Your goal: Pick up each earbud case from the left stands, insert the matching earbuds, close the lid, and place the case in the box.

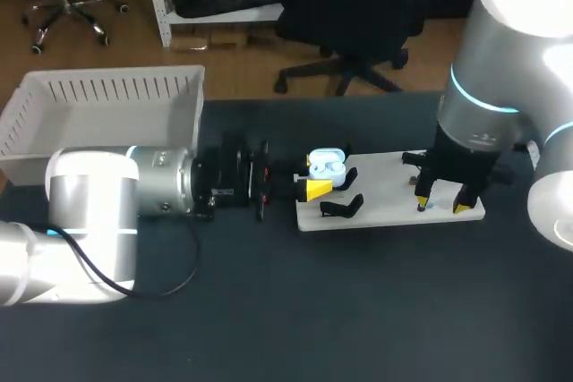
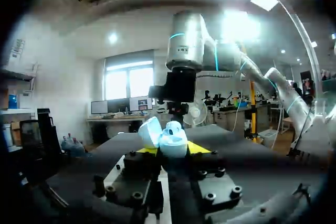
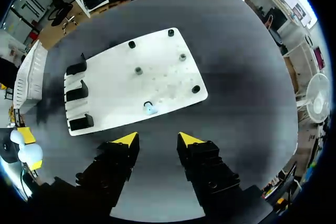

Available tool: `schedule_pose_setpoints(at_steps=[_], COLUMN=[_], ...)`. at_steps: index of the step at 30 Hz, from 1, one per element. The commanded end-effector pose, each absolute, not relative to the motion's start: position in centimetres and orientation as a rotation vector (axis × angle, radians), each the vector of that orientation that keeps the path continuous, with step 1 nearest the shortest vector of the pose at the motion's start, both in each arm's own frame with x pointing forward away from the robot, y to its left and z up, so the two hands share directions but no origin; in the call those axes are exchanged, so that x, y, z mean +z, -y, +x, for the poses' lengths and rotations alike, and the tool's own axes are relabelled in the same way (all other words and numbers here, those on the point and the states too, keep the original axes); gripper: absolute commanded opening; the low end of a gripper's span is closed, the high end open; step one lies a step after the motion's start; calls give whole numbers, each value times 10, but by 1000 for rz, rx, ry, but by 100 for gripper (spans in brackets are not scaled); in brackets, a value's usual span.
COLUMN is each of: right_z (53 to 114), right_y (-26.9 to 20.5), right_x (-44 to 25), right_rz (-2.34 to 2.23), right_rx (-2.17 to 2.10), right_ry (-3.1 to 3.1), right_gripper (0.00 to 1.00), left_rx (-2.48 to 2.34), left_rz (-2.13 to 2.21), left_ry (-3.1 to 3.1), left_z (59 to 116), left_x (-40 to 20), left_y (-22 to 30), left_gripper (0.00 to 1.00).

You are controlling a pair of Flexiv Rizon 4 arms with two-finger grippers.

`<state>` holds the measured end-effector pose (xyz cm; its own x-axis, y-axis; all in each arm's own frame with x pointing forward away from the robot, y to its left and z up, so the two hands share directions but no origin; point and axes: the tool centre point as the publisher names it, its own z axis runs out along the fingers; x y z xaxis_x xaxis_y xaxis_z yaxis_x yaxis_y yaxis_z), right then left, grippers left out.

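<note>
- Earbud case (image 1: 327, 165): pale blue-white, rounded, lid open; clasped in left gripper (image 1: 313, 176) over the white board's (image 1: 385, 185) left end.
- Right gripper (image 1: 440, 207): fingers apart, empty, above the board's right end.
- Earbud (image 3: 150, 108): lying on the board.

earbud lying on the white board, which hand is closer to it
Right. The right hand hangs over the white board with the earbud just ahead of it; the left hand is at the board's far end, shut on the open case.

Dark table (image 1: 376, 310) — matte black top, evenly lit, faint sheen
</note>
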<state>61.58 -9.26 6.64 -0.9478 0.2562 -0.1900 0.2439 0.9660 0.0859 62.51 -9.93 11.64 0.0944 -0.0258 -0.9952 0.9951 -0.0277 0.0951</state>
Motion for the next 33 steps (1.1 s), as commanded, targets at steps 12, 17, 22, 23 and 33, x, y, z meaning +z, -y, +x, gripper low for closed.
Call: schedule_pose_setpoints(at_steps=[12, 17, 22, 23, 33], right_z=[638, 641, 646, 647, 651], right_y=[98, 94, 95, 95, 90], right_x=[41, 45, 38, 37, 29], right_rz=[235, 219, 213, 213, 225], right_rx=[105, 126, 112, 110, 113], right_ry=[-2924, -2919, -2918, -2918, -2935], right_gripper=[47, 47, 46, 46, 44], left_rx=[-1164, -1164, -1164, -1164, -1164], left_rz=[1250, 1250, 1250, 1250, 1250], left_ry=[-1106, -1106, -1106, -1106, -1106], left_z=[623, 623, 623, 623, 623], left_x=[115, 115, 115, 115, 115], left_y=[100, 100, 100, 100, 100], left_gripper=[0, 0, 0, 0, 0])
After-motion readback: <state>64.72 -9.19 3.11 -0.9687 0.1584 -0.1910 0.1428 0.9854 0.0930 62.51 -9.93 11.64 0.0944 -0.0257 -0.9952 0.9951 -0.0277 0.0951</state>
